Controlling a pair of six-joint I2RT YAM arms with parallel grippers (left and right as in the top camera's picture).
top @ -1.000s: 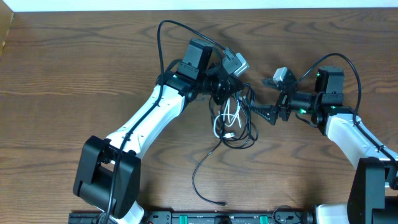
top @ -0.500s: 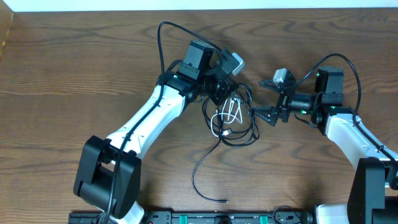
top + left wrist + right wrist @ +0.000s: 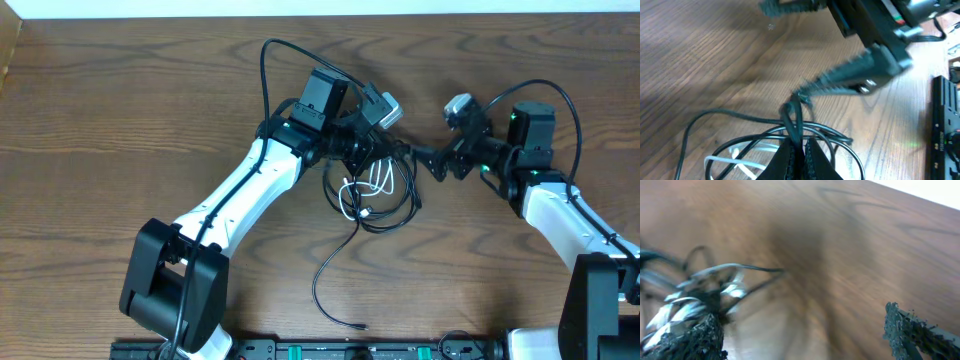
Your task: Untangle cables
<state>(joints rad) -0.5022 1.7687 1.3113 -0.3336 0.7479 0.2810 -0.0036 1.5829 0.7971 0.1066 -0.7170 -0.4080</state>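
Noted since a second ago: shift of right gripper (image 3: 800, 325) up-table, closer to left gripper (image 3: 796, 148). Found right jaws spread wide, holding nothing; one finger (image 3: 850, 77) tipped at raised black loop (image 3: 792, 117), contact unclear. Found left jaws pinched tight on that loop. Logged cables (image 3: 385, 215) heaped mid-table (image 3: 120, 100), just below left gripper, white cable (image 3: 352, 195) inside coil. Traced one black tail (image 3: 318, 280) from heap toward robot base, plug end (image 3: 358, 326) pointing right.

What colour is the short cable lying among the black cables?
The short cable is white; the overhead view shows it best.
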